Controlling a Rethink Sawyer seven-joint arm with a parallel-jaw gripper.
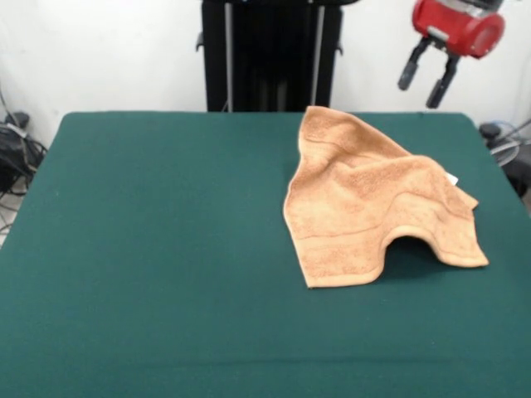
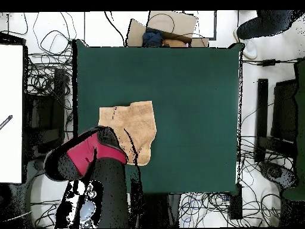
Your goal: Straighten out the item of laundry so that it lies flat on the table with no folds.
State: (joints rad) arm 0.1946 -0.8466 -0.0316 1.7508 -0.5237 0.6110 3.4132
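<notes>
The hand towel (image 1: pixel 373 203) is lying on the right side of the green table (image 1: pixel 166 249) in the front view, toward the far edge, and it is not lying flat. Its long axis is running diagonally, from a narrow end pointing at the far edge of the table down to a wider end facing the near right. The near hem is arching up off the felt, leaving a dark hollow under it, and woven border bands are curving across the cloth. A small white tag (image 1: pixel 452 177) is peeking out at the towel's right edge.

I am holding my pincer (image 1: pixel 425 87) up in the air above the far right corner of the table, well clear of the towel. Its two black fingers (image 1: pixel 409 70) are hanging spread with a clear gap between them, gripping nothing and touching nothing. From overhead, my red and black arm (image 2: pixel 89 155) is covering part of the towel.
</notes>
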